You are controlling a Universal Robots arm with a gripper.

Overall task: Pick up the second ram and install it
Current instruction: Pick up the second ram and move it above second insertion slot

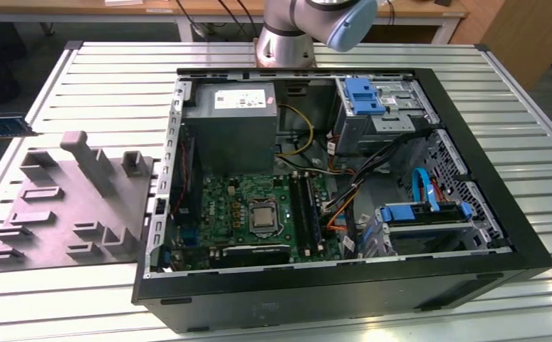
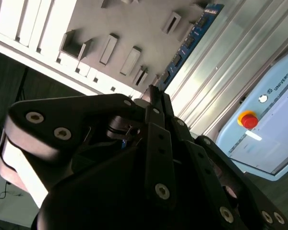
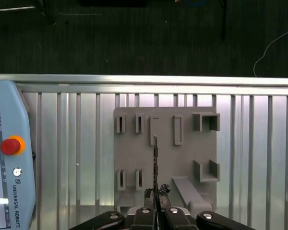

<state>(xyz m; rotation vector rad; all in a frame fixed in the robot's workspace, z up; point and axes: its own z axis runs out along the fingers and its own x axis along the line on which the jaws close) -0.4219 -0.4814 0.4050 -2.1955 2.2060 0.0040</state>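
The second ram point(image 2: 192, 38) is a long, narrow blue board with small dark chips. My gripper point(image 2: 153, 96) is shut on one end of it, and the rest sticks out past the black fingers. In the first wrist view the ram point(image 3: 155, 158) appears edge-on as a thin dark line rising from the gripper point(image 3: 156, 199), lifted over the grey fixture plate point(image 3: 182, 163). In the exterior view the ram point(image 1: 0, 127) hangs at the far left, above the table's edge. The open computer case point(image 1: 466, 214) lies on the table with the green motherboard point(image 1: 224, 206) and its long black slots point(image 1: 304, 206) facing up.
The grey moulded fixture point(image 1: 67, 206) with its raised holders sits at the exterior view's left of the case. A grey power-supply box point(image 1: 230, 121), blue drive brackets point(image 1: 361, 96) and loose cables point(image 1: 352, 178) fill the case. A teach pendant with a red button point(image 3: 12, 145) lies on the slatted table point(image 3: 259, 143).
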